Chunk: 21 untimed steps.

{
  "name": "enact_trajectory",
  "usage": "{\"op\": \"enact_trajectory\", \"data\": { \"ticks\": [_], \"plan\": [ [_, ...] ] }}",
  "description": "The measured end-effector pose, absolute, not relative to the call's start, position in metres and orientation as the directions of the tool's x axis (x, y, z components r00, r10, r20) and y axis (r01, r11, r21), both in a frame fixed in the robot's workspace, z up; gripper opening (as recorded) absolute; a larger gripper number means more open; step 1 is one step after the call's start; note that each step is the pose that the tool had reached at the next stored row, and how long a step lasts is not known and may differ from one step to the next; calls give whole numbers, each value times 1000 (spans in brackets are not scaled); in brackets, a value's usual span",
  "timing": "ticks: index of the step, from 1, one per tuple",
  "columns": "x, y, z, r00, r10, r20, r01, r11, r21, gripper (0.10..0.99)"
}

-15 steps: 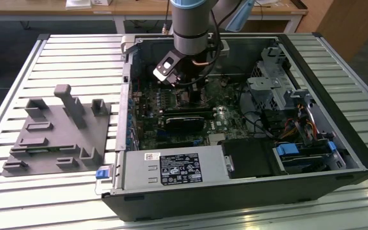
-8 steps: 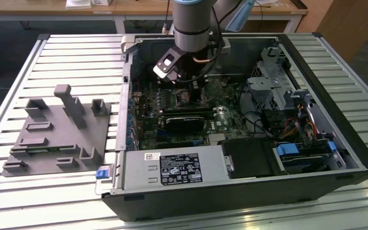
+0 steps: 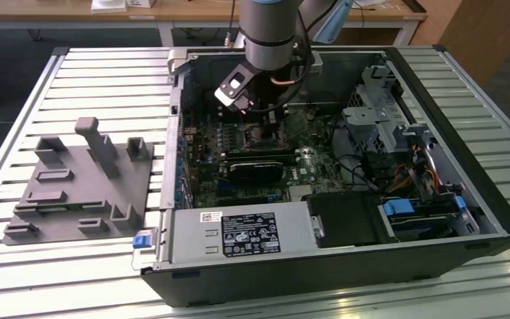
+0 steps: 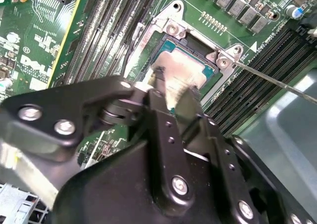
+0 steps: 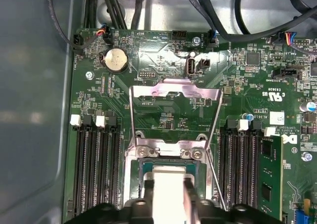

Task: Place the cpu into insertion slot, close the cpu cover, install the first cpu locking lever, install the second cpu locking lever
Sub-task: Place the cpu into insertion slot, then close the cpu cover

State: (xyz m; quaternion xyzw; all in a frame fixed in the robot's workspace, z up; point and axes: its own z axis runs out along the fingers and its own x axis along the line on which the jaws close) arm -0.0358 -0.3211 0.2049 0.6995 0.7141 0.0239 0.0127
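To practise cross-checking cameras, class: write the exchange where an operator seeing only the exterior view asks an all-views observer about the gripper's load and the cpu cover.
Operator: What is the gripper holding?
Observer: Nothing; in the second wrist view, its fingers are parted just over the cpu in the insertion slot.
Operator: Is the cpu cover shut?
Observer: No; the first wrist view shows it flipped open, clear of the slot.
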Motion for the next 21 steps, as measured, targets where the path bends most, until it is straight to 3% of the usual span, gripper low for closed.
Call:
{"op": "enact_trajectory", "data": {
  "ticks": [2, 5, 6, 21],
  "plan": [
    [-36, -321, 205, -21, 1000, 15, 999, 20, 51, 243],
    [-36, -321, 205, -21, 1000, 15, 999, 20, 50, 184],
    [-36, -321, 205, -21, 1000, 15, 999, 20, 50, 122],
    [-36, -321, 215, -21, 1000, 15, 999, 20, 50, 122]
  ]
}}
